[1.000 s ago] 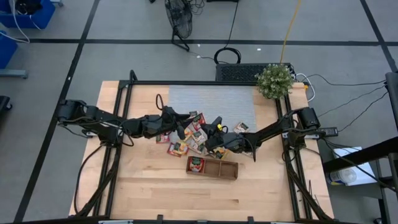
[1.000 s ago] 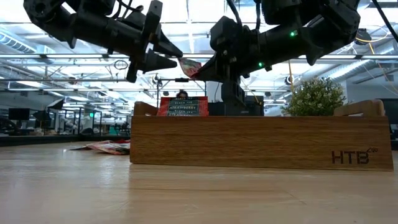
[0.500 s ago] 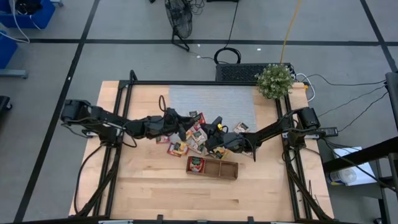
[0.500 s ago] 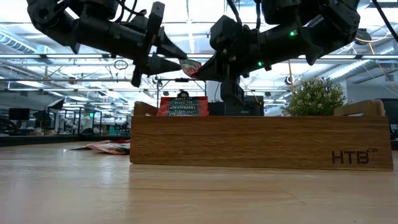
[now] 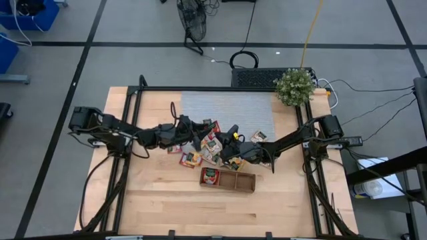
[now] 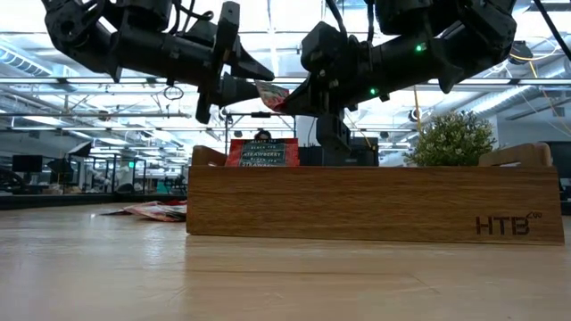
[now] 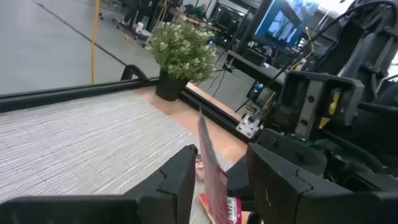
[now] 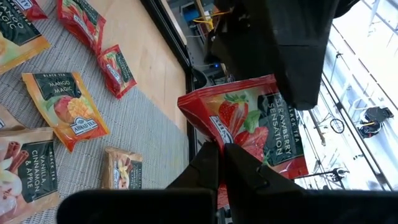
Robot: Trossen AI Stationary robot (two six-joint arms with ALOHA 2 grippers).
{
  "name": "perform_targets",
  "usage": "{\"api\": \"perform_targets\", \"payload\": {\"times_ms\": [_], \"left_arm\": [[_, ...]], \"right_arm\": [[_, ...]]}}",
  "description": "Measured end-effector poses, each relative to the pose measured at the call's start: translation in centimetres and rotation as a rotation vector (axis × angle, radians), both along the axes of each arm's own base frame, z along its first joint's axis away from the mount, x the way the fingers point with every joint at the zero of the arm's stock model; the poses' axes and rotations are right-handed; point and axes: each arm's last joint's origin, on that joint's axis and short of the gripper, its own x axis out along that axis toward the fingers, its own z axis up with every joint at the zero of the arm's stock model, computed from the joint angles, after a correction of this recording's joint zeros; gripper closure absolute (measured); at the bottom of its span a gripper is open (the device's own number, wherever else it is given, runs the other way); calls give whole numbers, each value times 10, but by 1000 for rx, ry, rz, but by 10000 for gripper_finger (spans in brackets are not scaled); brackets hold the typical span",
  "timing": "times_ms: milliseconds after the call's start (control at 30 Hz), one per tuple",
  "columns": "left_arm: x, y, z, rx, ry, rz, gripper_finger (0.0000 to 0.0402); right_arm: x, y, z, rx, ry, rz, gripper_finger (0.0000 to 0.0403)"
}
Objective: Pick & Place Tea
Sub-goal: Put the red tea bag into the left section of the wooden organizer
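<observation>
A red, flat, square strawberry tea packet (image 8: 249, 121) is being held in the air above the desk by the right gripper (image 8: 219, 155), whose fingers are pinched together on one edge of it. In the low view the same packet (image 6: 272, 94) is hanging between the two arms, above and a little behind the long brown wooden tray (image 6: 375, 203). The left gripper (image 7: 214, 177) is being brought around the packet's free edge, its fingers apart with the packet standing edge-on between them; whether they are touching it cannot be told.

The step in hand appears to be a handover from one arm to the other. To be done well, the left fingers (image 7: 180, 180) should be closed squarely on the flat faces of the packet, well clear of the right fingertips, and the right grip should be released only once that hold is firm. Since the packet is thin and limp, a shallow pinch at the corner is likely to let it swing or slip.

Other packets, red and orange-yellow, are lying scattered on the grey woven mat (image 5: 227, 110) beside the tray, and one red packet (image 5: 211, 175) is already sitting in the tray's end compartment.
</observation>
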Motion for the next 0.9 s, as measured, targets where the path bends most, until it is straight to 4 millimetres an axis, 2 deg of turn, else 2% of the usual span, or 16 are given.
{"api": "perform_targets", "payload": {"times_ms": [167,233,333,367,567,767,900], "left_arm": [[0,2,0,-6,3,-35,273],[0,3,0,5,7,-50,306],[0,5,-1,55,28,-57,379],[0,5,-1,82,38,-59,388],[-1,-2,3,364,114,-114,398],[-4,-32,11,665,134,-258,399],[-11,-52,12,732,132,-429,400]], "right_arm": [[0,0,0,0,0,0,401],[0,0,0,0,0,0,401],[0,0,0,15,-10,-4,401],[0,0,0,34,-23,-7,400],[-1,0,0,227,-151,-63,373],[-13,2,-8,286,-178,-139,340],[-29,1,-4,327,-217,-159,334]]}}
